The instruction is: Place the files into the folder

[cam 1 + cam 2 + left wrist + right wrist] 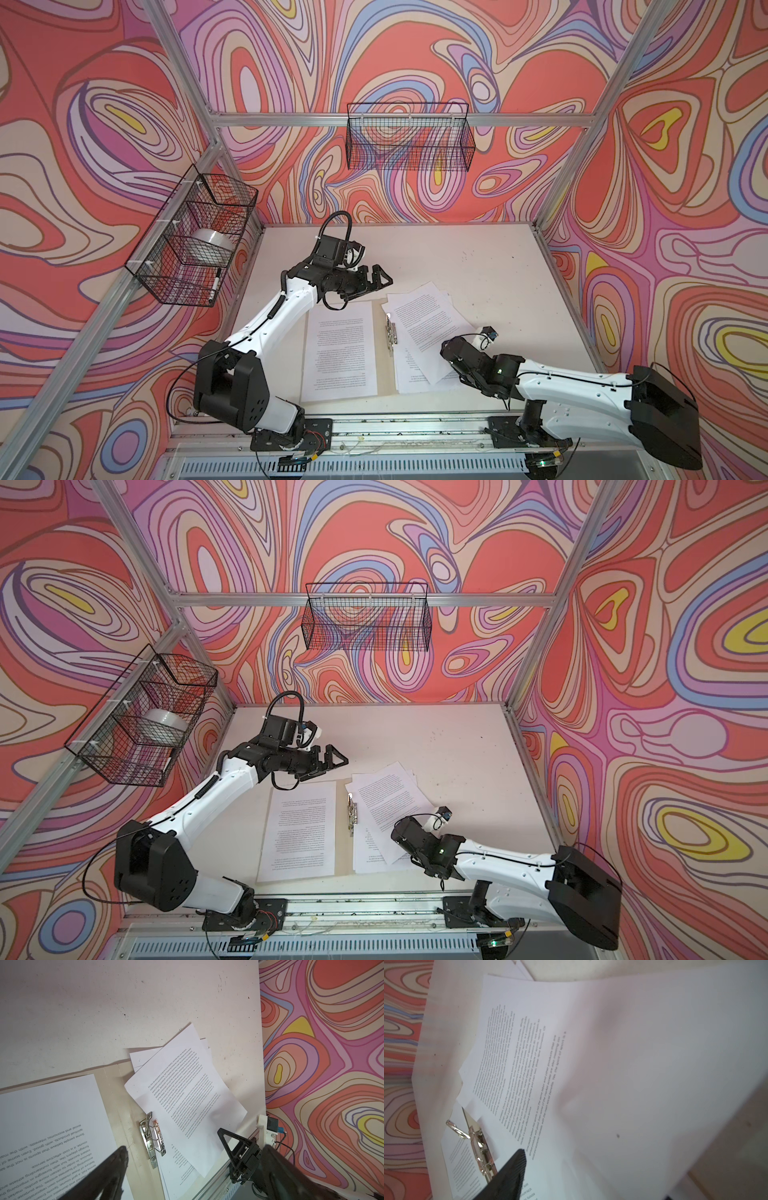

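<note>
Your left claw point(374, 289) hangs spread over the open folder point(113, 1084); the right claw point(445, 348) is spread, not pinching. Nudge the skewed files point(428, 320) on the right flap inward, off the desk point(478, 257), squaring them gently.

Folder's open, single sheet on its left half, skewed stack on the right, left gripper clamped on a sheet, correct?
No: the left gripper is open and empty, above the folder's far edge, as both top views show. Single sheet and skewed stack: correct.
</note>
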Robot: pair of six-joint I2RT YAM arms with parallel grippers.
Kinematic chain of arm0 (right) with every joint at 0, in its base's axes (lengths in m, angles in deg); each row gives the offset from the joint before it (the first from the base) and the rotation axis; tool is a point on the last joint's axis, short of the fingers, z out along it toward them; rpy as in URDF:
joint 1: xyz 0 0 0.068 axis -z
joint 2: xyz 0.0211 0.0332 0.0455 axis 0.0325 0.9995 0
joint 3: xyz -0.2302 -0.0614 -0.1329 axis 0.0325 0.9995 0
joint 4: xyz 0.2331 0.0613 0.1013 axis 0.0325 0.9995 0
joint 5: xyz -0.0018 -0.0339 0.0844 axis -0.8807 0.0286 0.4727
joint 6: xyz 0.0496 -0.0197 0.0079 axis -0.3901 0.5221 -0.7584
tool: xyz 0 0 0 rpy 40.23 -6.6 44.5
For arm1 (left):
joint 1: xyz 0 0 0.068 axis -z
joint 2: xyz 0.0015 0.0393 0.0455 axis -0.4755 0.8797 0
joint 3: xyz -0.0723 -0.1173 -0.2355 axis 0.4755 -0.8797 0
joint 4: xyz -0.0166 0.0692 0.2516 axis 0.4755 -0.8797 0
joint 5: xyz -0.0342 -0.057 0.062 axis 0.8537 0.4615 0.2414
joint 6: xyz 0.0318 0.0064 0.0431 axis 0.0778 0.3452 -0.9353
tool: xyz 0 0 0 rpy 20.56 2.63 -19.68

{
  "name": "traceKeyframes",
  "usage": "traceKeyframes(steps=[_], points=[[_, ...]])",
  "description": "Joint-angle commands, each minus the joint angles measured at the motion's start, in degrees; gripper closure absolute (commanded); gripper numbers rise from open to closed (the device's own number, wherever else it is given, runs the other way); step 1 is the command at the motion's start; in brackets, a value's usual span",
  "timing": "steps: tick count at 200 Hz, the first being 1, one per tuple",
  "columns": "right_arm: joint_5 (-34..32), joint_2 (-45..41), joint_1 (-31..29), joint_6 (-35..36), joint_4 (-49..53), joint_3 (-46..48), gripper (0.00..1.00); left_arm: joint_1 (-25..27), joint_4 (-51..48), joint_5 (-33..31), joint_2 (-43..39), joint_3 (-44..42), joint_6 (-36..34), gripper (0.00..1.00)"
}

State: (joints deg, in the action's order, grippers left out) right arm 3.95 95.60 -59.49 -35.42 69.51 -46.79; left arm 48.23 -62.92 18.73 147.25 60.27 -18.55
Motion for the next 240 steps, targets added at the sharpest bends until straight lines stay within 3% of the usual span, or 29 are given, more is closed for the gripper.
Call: traceKeyframes(steps=[1,32,61,92,128,181,213,240], points=[[-2.19,0.19,-0.29,3.81,3.89,-3.42,0.02,0.14,-1.97,-0.46,-1.15,0.46,-1.20,0.00],[-2.44,-1.20,-0.37,3.98,12.80,-4.90,0.02,0.19,-2.72,-0.27,-2.23,1.06,-1.29,0.00],[-2.04,-8.28,-0.29,4.54,17.37,-2.07,0.02,0.41,-4.01,-0.75,-3.30,1.45,-2.09,0.00],[-4.71,-12.41,-0.26,6.98,28.63,-5.20,0.02,0.88,-5.14,-1.69,-3.71,1.17,-2.72,0.00],[-3.58,-9.81,3.48,20.28,32.82,-12.19,0.02,1.56,-6.15,-2.61,-3.50,0.78,-3.10,0.00],[20.57,-1.32,30.41,53.73,15.64,-15.30,0.02,2.53,-7.03,-3.75,-4.81,-4.39,-3.62,0.00],[35.24,9.85,39.30,63.74,5.84,-17.30,0.02,3.81,-5.33,-3.33,-5.63,-10.60,-2.22,0.00],[40.08,18.31,42.17,67.15,-0.22,-19.00,0.02,5.66,-3.45,-2.79,-5.66,-16.32,-0.68,0.00]])
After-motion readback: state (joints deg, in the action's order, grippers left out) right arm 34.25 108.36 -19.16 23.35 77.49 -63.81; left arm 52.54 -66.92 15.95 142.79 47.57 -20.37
